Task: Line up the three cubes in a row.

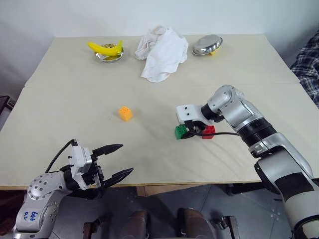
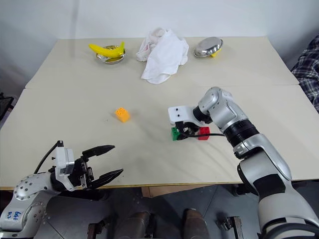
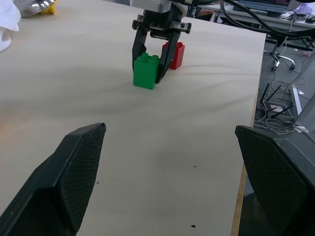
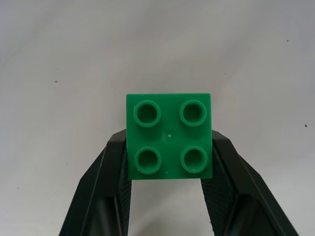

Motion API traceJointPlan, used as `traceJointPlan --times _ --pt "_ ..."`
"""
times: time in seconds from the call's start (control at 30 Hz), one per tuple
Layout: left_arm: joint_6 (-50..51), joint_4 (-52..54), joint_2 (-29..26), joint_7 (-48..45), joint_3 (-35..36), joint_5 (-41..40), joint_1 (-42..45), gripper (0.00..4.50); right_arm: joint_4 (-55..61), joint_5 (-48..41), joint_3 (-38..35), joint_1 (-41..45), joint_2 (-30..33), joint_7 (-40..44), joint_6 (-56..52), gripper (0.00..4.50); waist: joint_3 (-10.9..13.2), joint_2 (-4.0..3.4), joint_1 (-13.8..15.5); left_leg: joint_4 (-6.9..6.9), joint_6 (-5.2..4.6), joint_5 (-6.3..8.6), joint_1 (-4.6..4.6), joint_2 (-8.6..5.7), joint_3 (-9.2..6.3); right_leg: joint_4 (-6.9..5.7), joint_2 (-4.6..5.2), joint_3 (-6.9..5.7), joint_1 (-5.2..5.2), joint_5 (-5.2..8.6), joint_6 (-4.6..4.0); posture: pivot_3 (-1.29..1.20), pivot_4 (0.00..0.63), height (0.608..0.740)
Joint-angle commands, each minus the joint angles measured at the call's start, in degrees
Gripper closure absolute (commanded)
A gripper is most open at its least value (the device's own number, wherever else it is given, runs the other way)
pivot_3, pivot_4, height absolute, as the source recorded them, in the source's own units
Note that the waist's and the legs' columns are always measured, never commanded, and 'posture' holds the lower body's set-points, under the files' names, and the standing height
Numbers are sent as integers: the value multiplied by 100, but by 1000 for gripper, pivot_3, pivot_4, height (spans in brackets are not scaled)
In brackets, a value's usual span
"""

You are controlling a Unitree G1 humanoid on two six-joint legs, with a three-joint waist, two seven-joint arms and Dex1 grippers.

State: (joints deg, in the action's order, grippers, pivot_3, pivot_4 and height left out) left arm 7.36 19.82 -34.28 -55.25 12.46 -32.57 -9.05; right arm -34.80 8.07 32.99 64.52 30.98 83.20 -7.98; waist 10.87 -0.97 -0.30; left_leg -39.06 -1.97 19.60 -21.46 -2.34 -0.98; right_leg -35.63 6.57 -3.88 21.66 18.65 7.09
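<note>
Right gripper (image 4: 170,169) angled down – clamps green cube (image 4: 169,136); left gripper (image 1: 115,160) level, spread.

The table (image 1: 75,99) lies bare around the orange cube (image 1: 125,114), approachable from every side. The red cube (image 1: 208,131) sits just beside the green cube (image 1: 180,132), hemmed in by the right hand (image 1: 188,133).

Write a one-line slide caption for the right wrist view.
Right gripper shut on the green cube, studs facing the camera.
</note>
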Motion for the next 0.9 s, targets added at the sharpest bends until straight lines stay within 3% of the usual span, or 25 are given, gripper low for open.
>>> traceJointPlan --times 0.03,0.37,0.9 --pt "-69 153 -35 -1 77 -29 21 0 46 171 -92 -25 -12 9 -282 2989 0 0 -1 0 0 0 0 0 0 0 0 0 0 0 0 0 150 740" --pt "-78 23 -17 -30 12 -2 185 0 434 134 -232 -133 -72 -73 -1089 2989 0 0 -7 0 1 0 1 0 0 -1 0 1 0 0 0 0 150 740" --pt "-135 -168 -14 -147 -26 45 334 0 712 128 -388 -264 8 -177 -1424 2989 0 0 -3 0 1 0 1 0 1 -1 0 1 0 0 0 0 150 740"
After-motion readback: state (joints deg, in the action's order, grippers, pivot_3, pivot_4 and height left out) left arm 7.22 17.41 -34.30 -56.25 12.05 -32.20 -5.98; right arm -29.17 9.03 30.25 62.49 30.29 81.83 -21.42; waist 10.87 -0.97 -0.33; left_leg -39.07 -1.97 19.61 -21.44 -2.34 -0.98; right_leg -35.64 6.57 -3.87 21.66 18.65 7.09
